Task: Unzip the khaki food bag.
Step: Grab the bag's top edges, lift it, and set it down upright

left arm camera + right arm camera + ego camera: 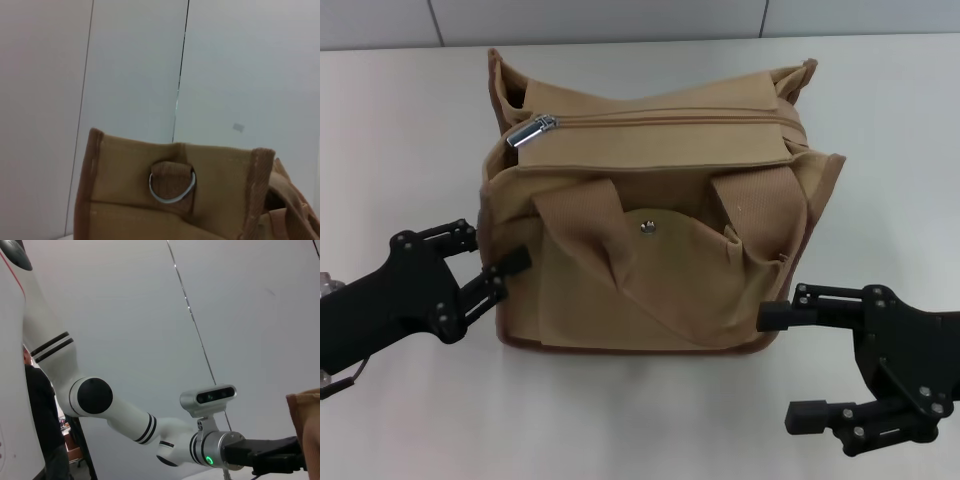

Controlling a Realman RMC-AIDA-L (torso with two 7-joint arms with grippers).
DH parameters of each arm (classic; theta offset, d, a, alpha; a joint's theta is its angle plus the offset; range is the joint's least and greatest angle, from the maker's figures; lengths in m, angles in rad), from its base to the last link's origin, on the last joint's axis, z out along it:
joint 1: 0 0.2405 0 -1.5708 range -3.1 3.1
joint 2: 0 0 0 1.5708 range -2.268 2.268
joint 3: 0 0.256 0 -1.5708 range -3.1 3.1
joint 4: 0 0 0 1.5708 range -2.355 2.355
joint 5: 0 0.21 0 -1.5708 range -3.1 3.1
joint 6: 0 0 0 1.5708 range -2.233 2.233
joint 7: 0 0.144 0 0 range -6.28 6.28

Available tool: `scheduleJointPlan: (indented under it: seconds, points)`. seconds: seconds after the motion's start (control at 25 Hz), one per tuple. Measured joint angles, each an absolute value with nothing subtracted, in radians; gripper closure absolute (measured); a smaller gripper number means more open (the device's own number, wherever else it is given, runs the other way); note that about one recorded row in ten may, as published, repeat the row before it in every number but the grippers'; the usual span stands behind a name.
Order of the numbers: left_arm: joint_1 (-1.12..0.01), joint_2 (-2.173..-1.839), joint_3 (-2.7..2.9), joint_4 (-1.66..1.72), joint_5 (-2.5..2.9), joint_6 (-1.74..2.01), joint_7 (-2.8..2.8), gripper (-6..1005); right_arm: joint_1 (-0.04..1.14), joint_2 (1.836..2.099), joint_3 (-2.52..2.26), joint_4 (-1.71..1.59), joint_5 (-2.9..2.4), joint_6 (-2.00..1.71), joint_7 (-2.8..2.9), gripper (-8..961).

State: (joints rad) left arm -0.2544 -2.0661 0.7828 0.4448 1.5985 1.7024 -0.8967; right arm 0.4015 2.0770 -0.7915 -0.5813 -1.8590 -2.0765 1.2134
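The khaki food bag (650, 230) stands upright in the middle of the white table. Its top zipper is closed, with the silver zipper pull (533, 131) at the bag's left end. The front pocket flap with a metal snap (647, 227) faces me, and the handles lie slack over the front. My left gripper (492, 250) is open, low against the bag's left side. My right gripper (790, 365) is open, low by the bag's front right corner, one finger close to the bag. The left wrist view shows the bag's side (130, 200) with a metal D-ring (172, 186).
The white table (400, 120) runs all around the bag, and a pale panelled wall (620, 18) stands behind it. The right wrist view shows my left arm (125, 415) with its wrist camera (207, 397), and an edge of the bag (306, 415).
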Motion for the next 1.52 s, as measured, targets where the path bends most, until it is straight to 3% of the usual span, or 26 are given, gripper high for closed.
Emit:
scheduleJointPlan:
  seconds: [0.28,0.36,1.0,1.28,1.52]
  points:
    - [-0.263,-2.068,0.786,0.43,1.598,1.69,-0.868,706,0.404,2.077,-0.79,-0.581,-1.859,-2.076,1.213,124]
    - [-0.265,-2.068,0.784,0.422,1.597,1.688,-0.861,929,0.405,2.077,-0.789,-0.581,-1.859,-2.076,1.213,124]
    - [-0.269,-2.051,0.678,0.424,1.597,1.789,-0.815,942,0.399,2.077,-0.784,-0.58,-1.858,-2.077,1.212,127]
    - [-0.322,-2.014,0.57,0.455,1.597,1.872,-0.87,942,0.397,2.077,-0.784,-0.569,-1.857,-2.077,1.192,128]
    - [-0.38,-2.014,0.515,0.526,1.597,1.946,-0.934,942,0.397,2.078,-0.784,-0.557,-1.853,-2.077,1.182,129]
